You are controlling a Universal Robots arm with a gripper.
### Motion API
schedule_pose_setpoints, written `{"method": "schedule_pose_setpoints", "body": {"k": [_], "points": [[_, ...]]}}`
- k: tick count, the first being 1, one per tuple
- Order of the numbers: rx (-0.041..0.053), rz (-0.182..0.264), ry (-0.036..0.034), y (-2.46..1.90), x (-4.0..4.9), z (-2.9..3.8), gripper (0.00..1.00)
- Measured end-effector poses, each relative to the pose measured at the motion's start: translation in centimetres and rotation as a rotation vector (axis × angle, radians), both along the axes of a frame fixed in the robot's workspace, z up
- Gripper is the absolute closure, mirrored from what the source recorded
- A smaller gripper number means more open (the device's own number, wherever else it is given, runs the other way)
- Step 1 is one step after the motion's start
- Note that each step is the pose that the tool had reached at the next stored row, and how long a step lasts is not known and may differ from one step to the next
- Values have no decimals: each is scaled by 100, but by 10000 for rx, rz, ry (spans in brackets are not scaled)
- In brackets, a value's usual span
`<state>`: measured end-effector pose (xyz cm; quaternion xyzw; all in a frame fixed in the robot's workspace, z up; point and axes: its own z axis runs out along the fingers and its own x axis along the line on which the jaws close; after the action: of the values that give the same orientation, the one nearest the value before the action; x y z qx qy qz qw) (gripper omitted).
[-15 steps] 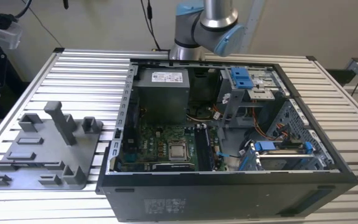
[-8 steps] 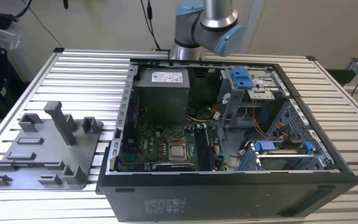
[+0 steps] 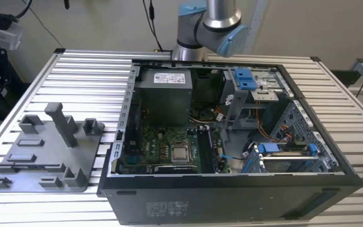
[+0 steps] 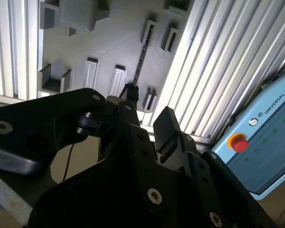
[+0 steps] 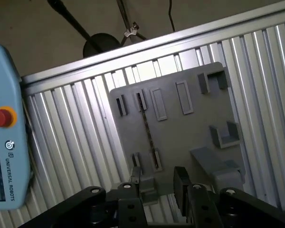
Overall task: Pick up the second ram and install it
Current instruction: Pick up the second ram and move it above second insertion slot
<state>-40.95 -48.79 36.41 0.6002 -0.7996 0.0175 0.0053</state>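
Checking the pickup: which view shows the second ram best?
First wrist view: the second ram lies edge-on in the grey fixture, whole length clear. In the second wrist view the gripper covers one end; in the exterior view it's too small to tell.

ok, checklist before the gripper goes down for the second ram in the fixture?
1. The gripper is open with nothing in it: ok.
2. The second ram stands on edge in the grey fixture: ok.
3. The gripper is above the fixture and apart from the second ram: ok.
4. The gripper is squared to the ram's long faces: cannot tell.
5. The computer case is open and the motherboard is exposed: ok.
6. A memory slot on the motherboard is free: cannot tell.
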Motion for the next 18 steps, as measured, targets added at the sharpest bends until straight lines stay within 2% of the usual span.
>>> {"method": "schedule_pose_setpoints", "body": {"k": [8, 18], "points": [[-1, 0, 3, 6, 0, -78, 58], [0, 0, 1, 21, -2, -211, 58]]}}
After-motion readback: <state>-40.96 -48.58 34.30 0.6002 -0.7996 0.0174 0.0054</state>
